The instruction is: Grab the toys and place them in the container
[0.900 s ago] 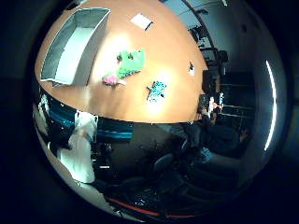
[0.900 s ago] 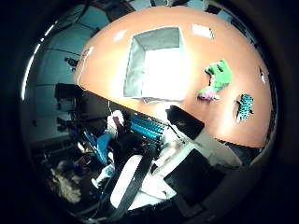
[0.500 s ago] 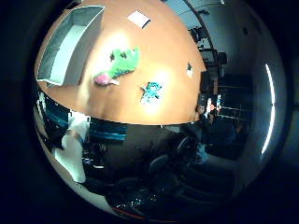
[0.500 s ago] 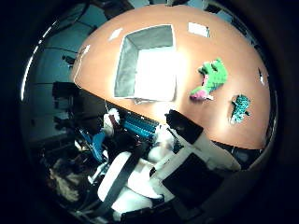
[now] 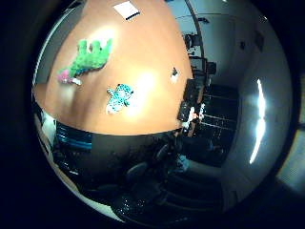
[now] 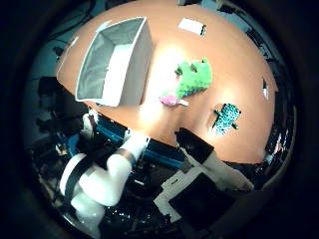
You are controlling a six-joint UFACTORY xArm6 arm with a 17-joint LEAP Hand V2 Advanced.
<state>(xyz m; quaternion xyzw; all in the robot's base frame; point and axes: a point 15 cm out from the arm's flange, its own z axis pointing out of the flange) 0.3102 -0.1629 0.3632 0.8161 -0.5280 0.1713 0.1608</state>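
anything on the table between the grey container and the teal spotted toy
Yes: the green plush toy with its pink end lies between the grey container and the teal spotted toy, in the thumb side view.

The hand [image 6: 209, 174] has moved closer to the table [image 6: 239, 64] — toys unmoved.

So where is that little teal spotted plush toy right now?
The teal spotted plush toy lies on the orange table, apart from the green plush toy, on that toy's far side from the grey fabric container.

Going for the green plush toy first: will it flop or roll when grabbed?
The green plush toy looks soft and fuzzy, so probably floppy and light. It lies flat on the table, so rolling seems unlikely. Its pink end may dangle.
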